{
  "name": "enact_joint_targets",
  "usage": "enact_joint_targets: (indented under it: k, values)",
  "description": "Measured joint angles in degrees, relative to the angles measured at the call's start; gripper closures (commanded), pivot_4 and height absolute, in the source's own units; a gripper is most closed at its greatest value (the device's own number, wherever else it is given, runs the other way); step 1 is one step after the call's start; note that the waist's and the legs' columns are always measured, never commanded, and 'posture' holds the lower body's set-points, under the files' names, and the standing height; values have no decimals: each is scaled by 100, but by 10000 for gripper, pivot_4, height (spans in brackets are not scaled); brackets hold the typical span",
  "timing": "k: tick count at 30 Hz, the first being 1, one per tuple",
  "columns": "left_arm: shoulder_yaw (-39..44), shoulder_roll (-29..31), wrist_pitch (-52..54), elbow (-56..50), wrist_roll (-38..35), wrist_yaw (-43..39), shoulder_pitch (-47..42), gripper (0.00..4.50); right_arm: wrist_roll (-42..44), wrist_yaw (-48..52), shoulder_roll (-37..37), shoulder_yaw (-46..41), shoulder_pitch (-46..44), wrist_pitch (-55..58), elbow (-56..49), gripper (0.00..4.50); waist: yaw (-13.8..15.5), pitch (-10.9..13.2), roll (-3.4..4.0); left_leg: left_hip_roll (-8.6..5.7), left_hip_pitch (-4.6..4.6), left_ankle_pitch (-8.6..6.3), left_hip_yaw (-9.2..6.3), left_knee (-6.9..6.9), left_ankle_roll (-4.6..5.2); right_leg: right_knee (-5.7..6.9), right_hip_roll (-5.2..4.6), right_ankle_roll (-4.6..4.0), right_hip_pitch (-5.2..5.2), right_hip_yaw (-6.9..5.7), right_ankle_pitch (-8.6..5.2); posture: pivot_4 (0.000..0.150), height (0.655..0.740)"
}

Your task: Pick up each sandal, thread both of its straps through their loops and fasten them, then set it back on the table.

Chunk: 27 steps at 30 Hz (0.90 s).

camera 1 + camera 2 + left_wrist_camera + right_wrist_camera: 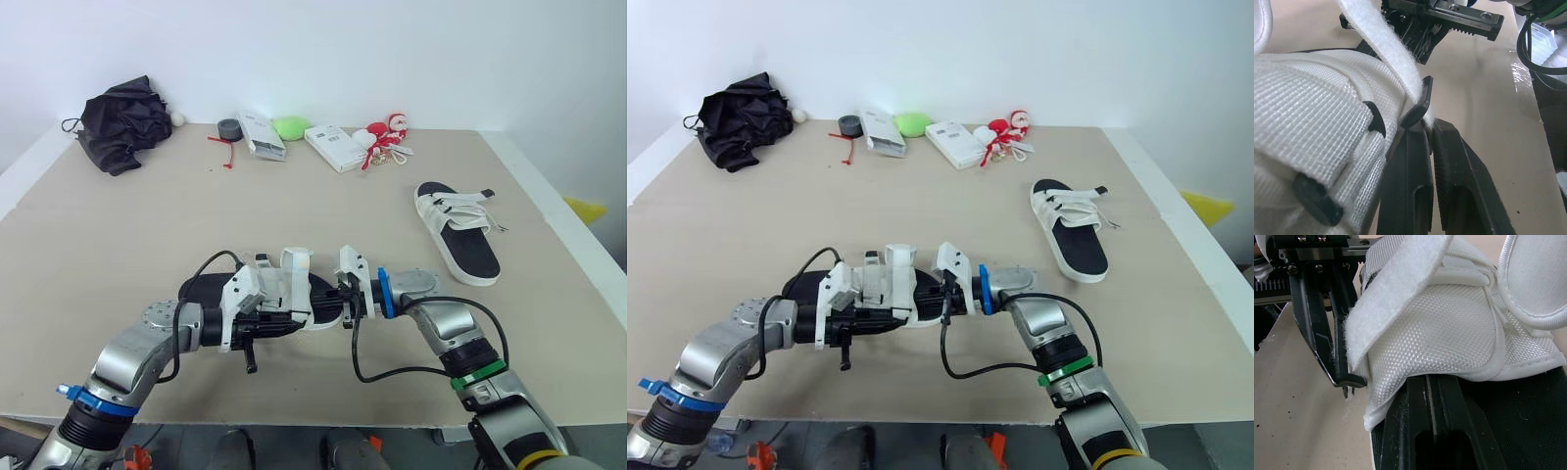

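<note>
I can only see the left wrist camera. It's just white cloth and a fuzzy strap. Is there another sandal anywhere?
Observer: Yes, a second sandal lies flat on the table, farther back on the robot's right.
Operator: Is the other hand helping?
Observer: Yes. The right hand is at the right end of the first sandal. It faces the left hand, which pinches the strap.
Operator: What else is on the table?
Observer: A black bundle sits at the far left corner, and small items lie along the back edge.
</note>
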Motion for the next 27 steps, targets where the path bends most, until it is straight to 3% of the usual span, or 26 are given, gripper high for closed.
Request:
enact_joint_targets:
  k: [4, 8, 10, 14, 16, 23, 24, 25, 27]
  values:
    - [-8, 79, 326, -37, -128, 23, -11, 44733, 0, -11, 2, 1, -1, 0, 2, 45000, -1, 0, 0, 0, 1, 0, 0, 0, 0, 0, 0, 0, 0, 2, 0, 1500, 7380]
    - [-74, 818, 1279, -497, -819, -499, 22, 44733, 3, 6, 43, 23, -15, -5, -7, 45000, -25, 6, -7, 6, -5, -5, 0, -6, -2, 0, 10, -2, -1, 5, -2, 1500, 7380]
    - [-46, 1485, 1815, -764, -1339, -1031, -34, 44733, 5, 25, 37, 20, -14, -5, -6, 45000, -22, 11, -1, 6, 1, -6, -7, -10, -2, 0, 10, -7, -10, -2, -6, 1500, 7380]
    - [1, 1693, 2302, -884, -1893, -1283, -329, 44733, 4, 12, 35, 15, -20, -5, -3, 45000, -21, 20, -5, 4, 2, -5, -5, -9, -2, -2, 8, -8, -11, 2, -6, 1500, 7380]
    - [126, 1697, 2721, -991, -2385, -1277, -657, 44733, 12, 40, 41, 31, -23, -5, -17, 45000, -27, 22, -8, 5, 2, -8, 2, -9, -3, -3, 8, -8, -11, 9, -6, 1500, 7380]
    - [234, 1386, 3173, -944, -2891, -1001, -969, 44733, 37, 106, 47, 36, -23, -6, -27, 45000, -30, 24, -8, 11, -6, -20, -6, -16, -8, -2, 24, 18, -2, 7, 0, 1500, 7380]
    - [273, 1226, 3200, -829, -2982, -881, -1026, 44733, 37, 106, 46, 30, -20, -7, -27, 45000, -29, 24, -7, 12, -6, -20, -7, -16, -8, -2, 25, 19, 0, 7, 1, 1500, 7380]
    - [630, 442, 3257, -143, -3203, -302, -1402, 44733, 35, 93, 11, -10, -17, -7, -1, 45000, -4, 27, -7, 11, -2, -17, -17, -3, -6, 0, 27, 20, -4, -4, 3, 1500, 7380]
    - [826, 181, 3285, 240, -3290, 69, -1639, 44733, 31, 12, 52, 25, -44, -7, 19, 45000, -16, 35, -21, 13, -3, -16, -33, 9, -4, -1, 44, 5, -4, 3, 10, 1500, 7380]
